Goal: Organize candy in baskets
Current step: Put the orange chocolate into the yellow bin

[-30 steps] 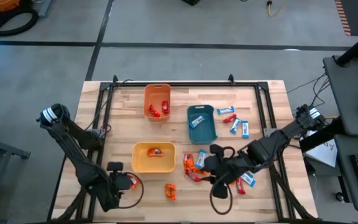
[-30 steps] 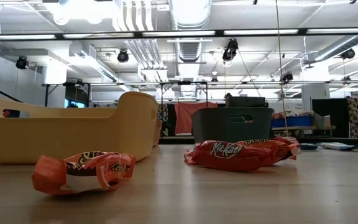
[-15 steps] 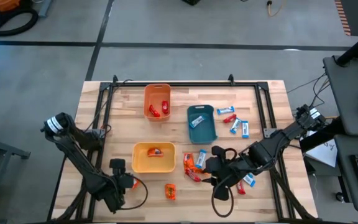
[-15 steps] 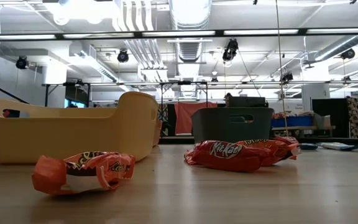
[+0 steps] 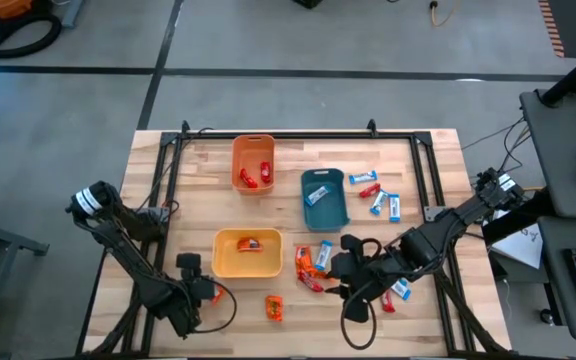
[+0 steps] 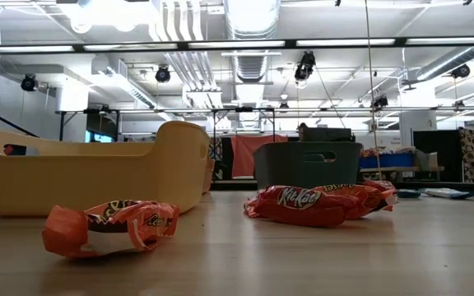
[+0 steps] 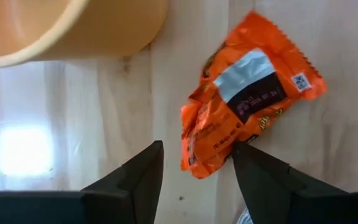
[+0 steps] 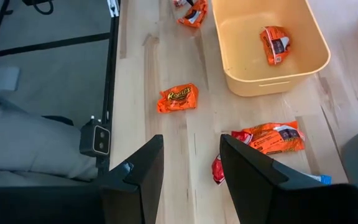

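I count 3 baskets: orange (image 5: 253, 163), teal (image 5: 324, 199), yellow (image 5: 247, 254). I see 2 red candies (image 5: 265, 172) in the orange, 1 orange candy (image 5: 252, 243) in the yellow.

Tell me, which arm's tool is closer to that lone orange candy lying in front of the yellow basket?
Left. The left tool sits some way to the left of the orange candy, open. The right tool is farther off, over the candy pile.

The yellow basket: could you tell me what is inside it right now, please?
The yellow basket holds one orange candy bar, lying near one end. The rest of its floor shows bare; nothing covers it from above.
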`<state>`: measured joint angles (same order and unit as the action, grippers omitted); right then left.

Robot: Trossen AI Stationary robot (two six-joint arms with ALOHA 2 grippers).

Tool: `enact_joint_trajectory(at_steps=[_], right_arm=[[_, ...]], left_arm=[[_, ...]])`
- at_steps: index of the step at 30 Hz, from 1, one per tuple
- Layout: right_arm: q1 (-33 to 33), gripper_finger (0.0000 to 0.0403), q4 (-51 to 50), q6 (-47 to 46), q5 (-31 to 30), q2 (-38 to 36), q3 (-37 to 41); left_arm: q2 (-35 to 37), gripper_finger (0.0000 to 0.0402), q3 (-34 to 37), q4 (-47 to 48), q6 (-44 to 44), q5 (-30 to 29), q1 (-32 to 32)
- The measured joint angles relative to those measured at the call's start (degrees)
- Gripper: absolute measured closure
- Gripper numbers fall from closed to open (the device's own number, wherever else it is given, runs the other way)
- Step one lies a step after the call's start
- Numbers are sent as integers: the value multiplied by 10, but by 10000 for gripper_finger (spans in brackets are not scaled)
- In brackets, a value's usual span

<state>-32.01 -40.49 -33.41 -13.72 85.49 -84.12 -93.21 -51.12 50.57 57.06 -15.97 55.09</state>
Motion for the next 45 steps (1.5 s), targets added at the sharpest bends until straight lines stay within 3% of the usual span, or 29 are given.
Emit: enact_joint_trajectory(at_steps=[8, 25, 45], right_arm=[[0, 254, 0, 4, 0, 0, 0], [0, 254, 0, 10, 0, 0, 0], [0, 255, 0, 15, 0, 0, 0]], left_arm=[[0, 260, 12, -10, 0, 0, 1], [1, 393, 22, -18, -11, 11, 4], [13, 401, -30, -23, -30, 8, 25]])
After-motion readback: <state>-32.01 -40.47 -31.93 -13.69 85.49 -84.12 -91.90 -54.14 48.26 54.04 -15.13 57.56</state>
